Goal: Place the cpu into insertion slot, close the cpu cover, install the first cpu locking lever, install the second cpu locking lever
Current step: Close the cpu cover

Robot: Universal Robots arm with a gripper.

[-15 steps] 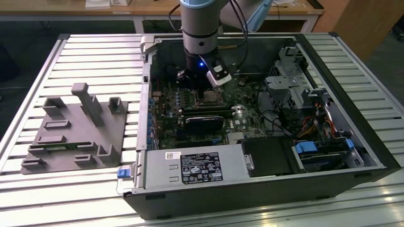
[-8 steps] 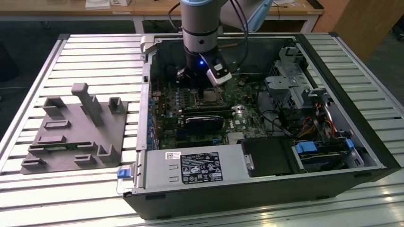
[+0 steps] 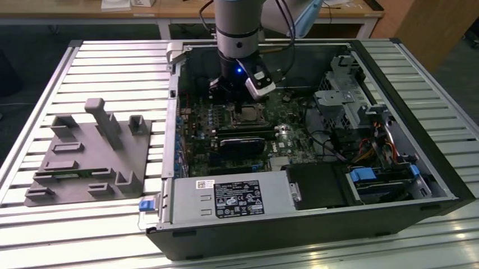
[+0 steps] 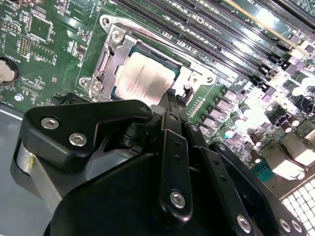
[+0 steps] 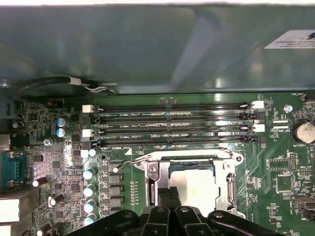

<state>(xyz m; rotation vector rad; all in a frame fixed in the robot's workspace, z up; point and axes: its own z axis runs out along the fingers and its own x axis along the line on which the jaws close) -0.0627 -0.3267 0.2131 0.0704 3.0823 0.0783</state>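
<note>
Print stands on a black label (image 3: 239, 199) and what appears to be a barcode sticker (image 3: 204, 184) on the power supply housing (image 3: 183, 202), as white legends (image 5: 129, 128) beside the memory slots (image 5: 197, 132), and on a white sticker (image 5: 291, 40) on the chassis wall (image 5: 147, 49); none is legible.

1. Silver-grey cylindrical arm (image 3: 238, 25), ringed by a dark band.
2. A blue light (image 3: 238, 70) glows at the wrist (beside a white camera block (image 3: 261, 84)).
3. Black claw (image 4: 170, 98); its matte links (image 4: 170, 157) are studded with silver screws (image 4: 177, 198).
</note>
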